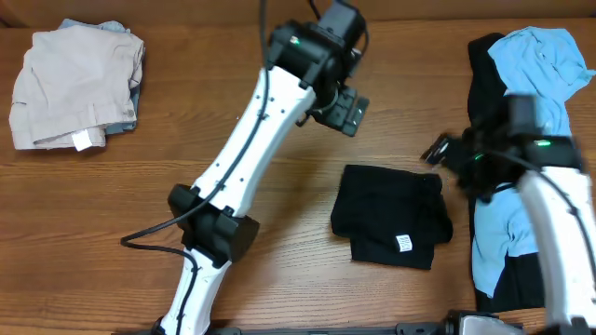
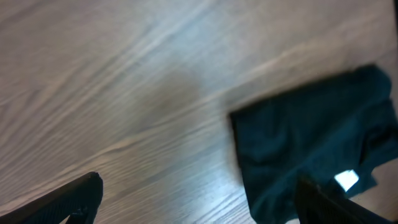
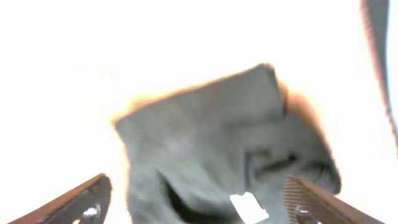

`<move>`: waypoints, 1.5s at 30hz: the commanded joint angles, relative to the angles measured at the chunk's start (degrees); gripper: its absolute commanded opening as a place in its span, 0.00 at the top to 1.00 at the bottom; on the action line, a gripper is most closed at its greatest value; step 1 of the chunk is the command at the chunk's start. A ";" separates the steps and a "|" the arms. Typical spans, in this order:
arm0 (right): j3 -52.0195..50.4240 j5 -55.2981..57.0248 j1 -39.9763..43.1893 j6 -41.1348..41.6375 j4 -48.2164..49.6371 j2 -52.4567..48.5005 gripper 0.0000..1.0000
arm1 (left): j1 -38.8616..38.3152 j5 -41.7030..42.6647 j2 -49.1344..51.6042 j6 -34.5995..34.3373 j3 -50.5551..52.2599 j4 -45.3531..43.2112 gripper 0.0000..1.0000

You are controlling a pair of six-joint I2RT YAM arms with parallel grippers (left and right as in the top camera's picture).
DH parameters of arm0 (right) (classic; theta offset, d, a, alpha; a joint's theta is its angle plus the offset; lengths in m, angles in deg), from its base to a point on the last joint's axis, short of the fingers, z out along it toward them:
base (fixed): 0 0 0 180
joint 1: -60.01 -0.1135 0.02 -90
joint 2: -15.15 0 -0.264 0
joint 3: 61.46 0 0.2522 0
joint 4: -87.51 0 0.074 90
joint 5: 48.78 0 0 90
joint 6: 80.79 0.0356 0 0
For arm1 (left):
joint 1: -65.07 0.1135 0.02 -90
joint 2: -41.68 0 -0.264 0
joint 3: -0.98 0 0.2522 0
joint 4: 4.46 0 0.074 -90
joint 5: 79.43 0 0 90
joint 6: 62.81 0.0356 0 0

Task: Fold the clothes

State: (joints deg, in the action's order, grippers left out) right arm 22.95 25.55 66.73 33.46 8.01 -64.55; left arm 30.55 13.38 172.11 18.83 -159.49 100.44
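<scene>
The black garment [image 1: 386, 214] lies folded in a rough rectangle on the table [image 1: 279, 251], right of centre and toward the near edge. Its white label [image 1: 404, 243] sits by the near right corner.

The right gripper [image 1: 436, 149] hangs just past the garment's far right corner. Its fingers [image 3: 78, 199] are spread wide and hold nothing. The left gripper [image 1: 346, 112] is farther off, beyond the far left corner. Its fingers [image 2: 78, 198] are also wide apart and empty.

The right wrist view is washed out to white, so the garment looks grey there and the wood cannot be made out. The left wrist view is blurred, and it catches most of the garment and the label. How high either gripper hangs above the table cannot be told.

The blue shirt [image 1: 540, 60] and a black piece [image 1: 482, 88] are heaped along the right side. The right arm partly covers them, and the frame edge cuts them off.

Only a narrow strip of wood separates the garment from that heap. Bare wood runs left of the garment and across the middle. A beige pile [image 1: 74, 88] lies well apart at the far left corner.
</scene>
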 commanded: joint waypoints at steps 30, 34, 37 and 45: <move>10.95 0.15 10.38 -2.03 1.38 1.90 0.00 | -17.92 -5.18 0.55 40.70 43.50 -32.96 0.00; 10.95 0.17 10.38 -2.03 1.57 1.90 0.00 | -13.53 -5.20 0.85 33.86 45.97 -36.48 0.00; 10.95 0.17 10.38 -2.03 1.68 1.90 0.00 | -8.70 -6.64 1.31 27.56 46.18 -36.54 0.00; 10.95 0.13 10.38 -2.01 2.40 1.90 0.00 | 9.16 -8.35 1.36 13.03 46.18 -35.43 0.00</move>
State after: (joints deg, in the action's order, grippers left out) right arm 33.34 25.58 76.89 31.67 9.92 -62.65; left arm 31.94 8.94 171.44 41.27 -115.98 63.43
